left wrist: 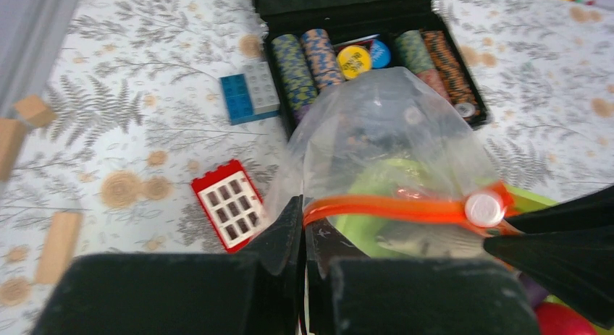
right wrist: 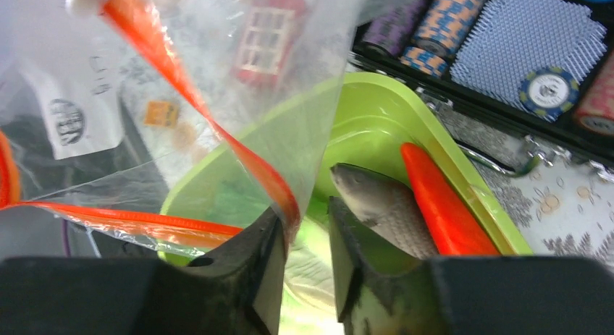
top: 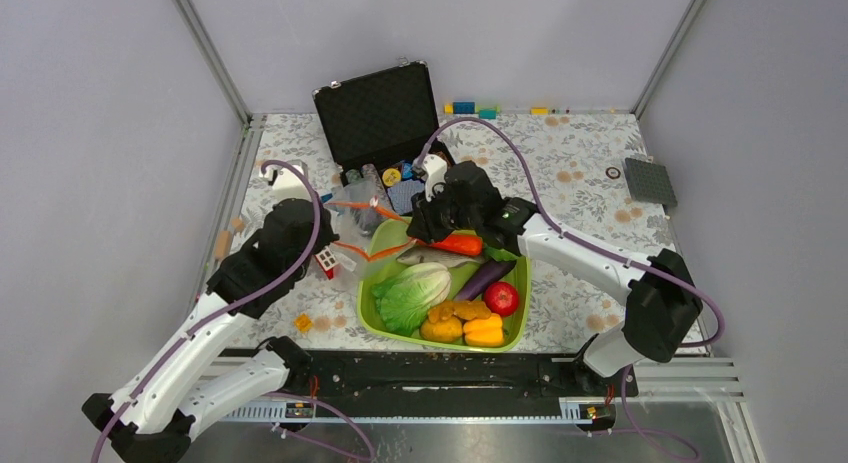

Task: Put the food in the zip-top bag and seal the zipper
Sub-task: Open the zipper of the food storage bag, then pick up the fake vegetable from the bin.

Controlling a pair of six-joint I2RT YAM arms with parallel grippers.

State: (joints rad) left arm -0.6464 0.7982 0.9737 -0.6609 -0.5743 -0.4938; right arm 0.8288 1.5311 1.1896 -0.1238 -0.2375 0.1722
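The left gripper (left wrist: 303, 221) pinched the zipper (left wrist: 391, 208); the right gripper (right wrist: 304, 219) stood parted; the zip-top bag (left wrist: 391, 118) needed its mouth held wide for the silver fish (right wrist: 384, 208).

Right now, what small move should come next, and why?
Probably move the right fingers to close on the silver fish: they stand apart, gripping nothing, the left fingers hold the zip-top bag, and all the food lies in the lime-green tray.

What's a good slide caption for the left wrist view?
Left claw shut on the orange-red zipper, the clear zip-top bag ballooning before the open chip case.
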